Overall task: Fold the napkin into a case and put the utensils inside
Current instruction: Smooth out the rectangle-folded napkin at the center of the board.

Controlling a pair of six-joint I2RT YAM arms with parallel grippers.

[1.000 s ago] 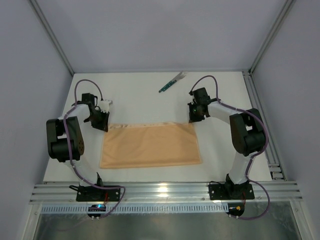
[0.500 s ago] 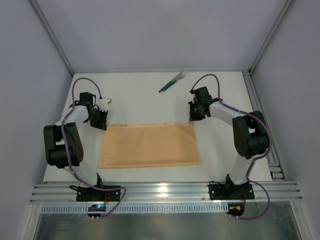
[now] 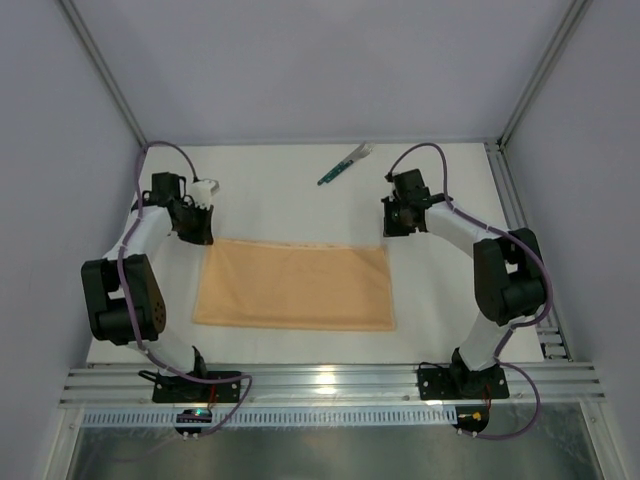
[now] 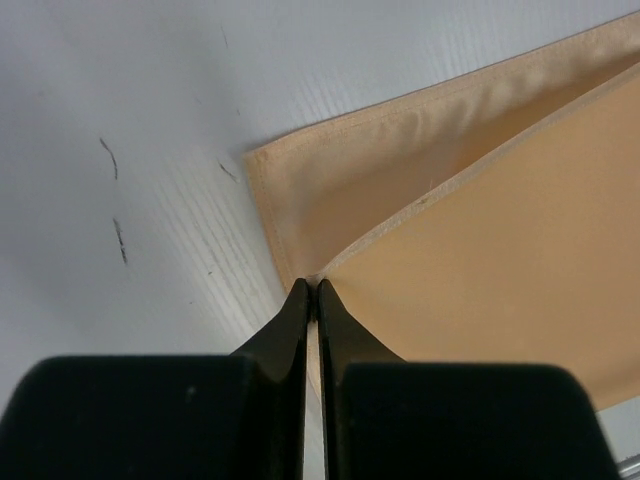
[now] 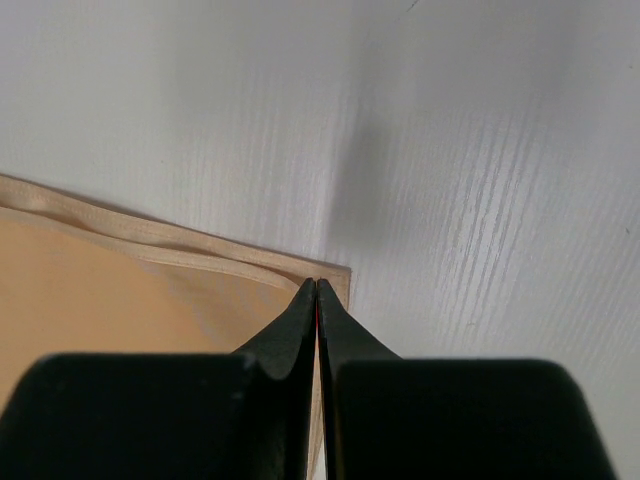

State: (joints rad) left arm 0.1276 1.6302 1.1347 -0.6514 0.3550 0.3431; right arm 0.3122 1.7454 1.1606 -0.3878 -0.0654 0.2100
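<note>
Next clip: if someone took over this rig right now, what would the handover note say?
Left gripper: shut on the napkin, at its top layer's far-left corner.
Right gripper: shut on nothing, just above the napkin's far-right corner.
Napkin: flat mid-table, folded once into a two-layer rectangle; no case yet.
Utensils: on the table beyond the napkin, untouched.
Left to do: finish folding into a case, then slip the utensils inside.

The napkin point(image 3: 295, 285) is lying mid-tabletop point(image 3: 270, 185). The utensils point(image 3: 344, 164) are lying behind it, close together. The left pincer point(image 3: 203, 238) is meeting its far left corner, and the right pincer point(image 3: 390, 232) is just above its far right corner.
</note>
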